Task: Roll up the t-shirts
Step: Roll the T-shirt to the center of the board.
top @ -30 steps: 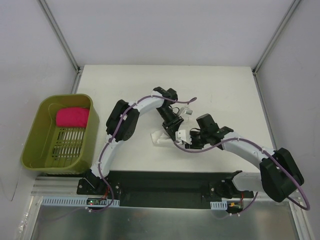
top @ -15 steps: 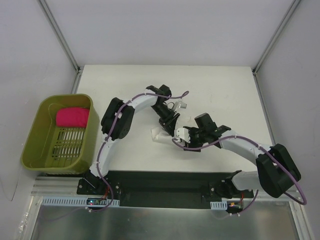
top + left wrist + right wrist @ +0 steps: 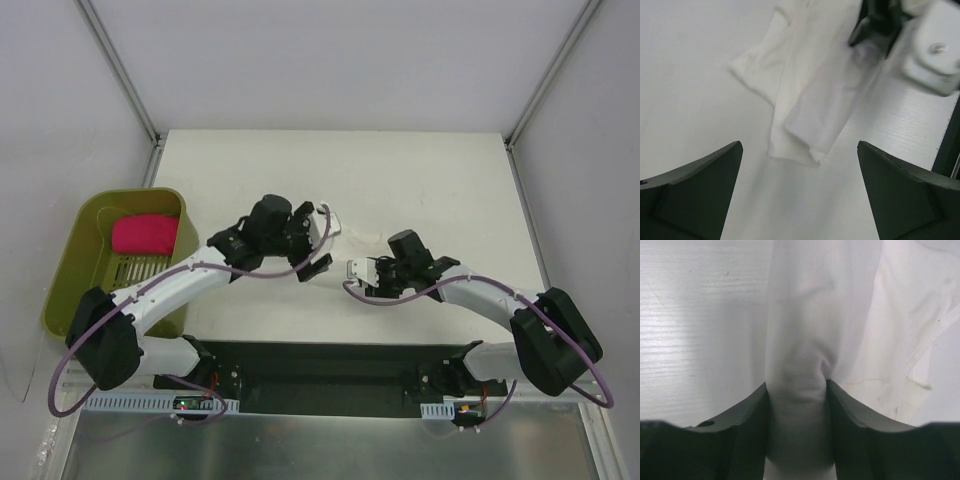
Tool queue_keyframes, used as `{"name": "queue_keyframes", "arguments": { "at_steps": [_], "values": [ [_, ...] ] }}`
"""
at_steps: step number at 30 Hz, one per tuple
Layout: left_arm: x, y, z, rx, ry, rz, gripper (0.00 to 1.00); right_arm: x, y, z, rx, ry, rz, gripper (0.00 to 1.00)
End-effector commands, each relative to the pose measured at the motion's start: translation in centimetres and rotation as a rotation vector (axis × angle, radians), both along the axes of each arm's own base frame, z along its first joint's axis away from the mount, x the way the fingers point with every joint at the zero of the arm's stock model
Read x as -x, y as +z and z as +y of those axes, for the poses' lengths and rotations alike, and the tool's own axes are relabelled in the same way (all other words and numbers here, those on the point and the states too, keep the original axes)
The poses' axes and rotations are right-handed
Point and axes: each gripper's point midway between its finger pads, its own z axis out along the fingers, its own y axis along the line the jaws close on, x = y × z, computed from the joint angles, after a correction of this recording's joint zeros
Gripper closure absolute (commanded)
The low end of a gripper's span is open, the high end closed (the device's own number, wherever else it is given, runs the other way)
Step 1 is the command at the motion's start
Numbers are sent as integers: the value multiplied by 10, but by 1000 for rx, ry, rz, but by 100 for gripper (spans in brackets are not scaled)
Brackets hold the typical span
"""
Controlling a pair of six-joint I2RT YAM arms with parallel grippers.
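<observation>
A white t-shirt point(image 3: 815, 95) lies on the white table as a narrow folded bundle with a loose flap on its left; no print shows. My left gripper point(image 3: 799, 200) hovers just short of its near end, jaws wide open with nothing between them. In the top view the left gripper point(image 3: 322, 246) is at table centre. My right gripper point(image 3: 797, 390) is shut on a bunched fold of the t-shirt point(image 3: 805, 325), and its white housing point(image 3: 925, 55) shows at the shirt's far end. The right gripper point(image 3: 362, 272) faces the left one.
An olive green basket point(image 3: 75, 290) stands at the table's left edge with a pink rolled cloth point(image 3: 145, 233) inside. The table's black front rail point(image 3: 330, 365) runs along the near edge between the arm bases. White walls enclose the table.
My left gripper has let go of the t-shirt, opened wide and drawn back to the left as it rose. The right gripper keeps hold of the cloth and has barely moved.
</observation>
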Motion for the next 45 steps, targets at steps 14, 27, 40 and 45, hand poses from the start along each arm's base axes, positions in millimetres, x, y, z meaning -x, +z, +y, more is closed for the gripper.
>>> {"name": "queue_keyframes", "arguments": {
  "at_steps": [14,27,40,45],
  "values": [
    [12,-74,-46,-172,-476,-702,1,45,-34,-35,104,-124,315,73],
    [16,-113,-57,-271,-634,-601,40,45,-33,-35,96,-135,349,75],
    [31,-114,-54,-260,-658,-248,86,66,-27,-43,113,-110,392,49],
    [32,-111,-53,-251,-642,-221,89,85,-25,-44,134,-12,380,43]
  ]
}}
